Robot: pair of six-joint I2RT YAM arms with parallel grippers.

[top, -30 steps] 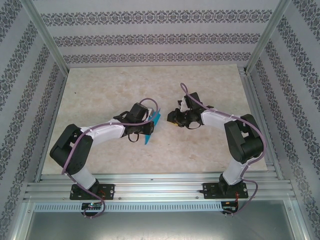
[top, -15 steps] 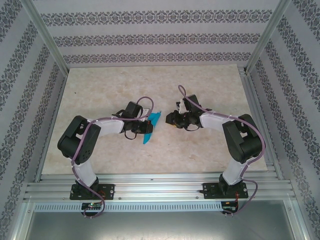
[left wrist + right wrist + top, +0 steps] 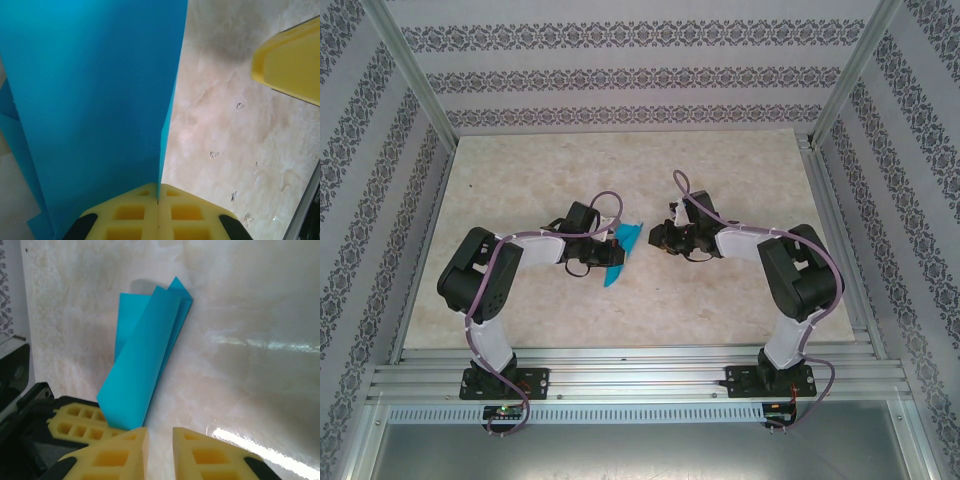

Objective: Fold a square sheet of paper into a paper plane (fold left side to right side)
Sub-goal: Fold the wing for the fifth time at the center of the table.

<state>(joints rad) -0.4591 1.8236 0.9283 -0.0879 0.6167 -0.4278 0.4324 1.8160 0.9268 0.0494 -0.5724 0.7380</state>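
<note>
Thin cyan-blue folded paper sheet [image 3: 620,254] near the middle of the tabletop [image 3: 520,170], pinched in the left gripper [image 3: 158,189], jaws fully closed; right gripper [image 3: 160,434] has edged closer, jaws narrowed to an empty slit, probably lining up the next fold.

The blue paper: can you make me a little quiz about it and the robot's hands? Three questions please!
1. True or false: the left gripper is shut on the folded blue paper.
2. Pick one: the soft pads on the robot's fingers are A) red, B) yellow, C) green.
3. Finish the sentence: in the narrow gap between the right gripper fingers there is ____.

Key
1. True. The two pads meet, with the paper's edge pinched between them.
2. B, yellow.
3. Nothing. The gap is bare and the paper lies off to one side of it.
</note>
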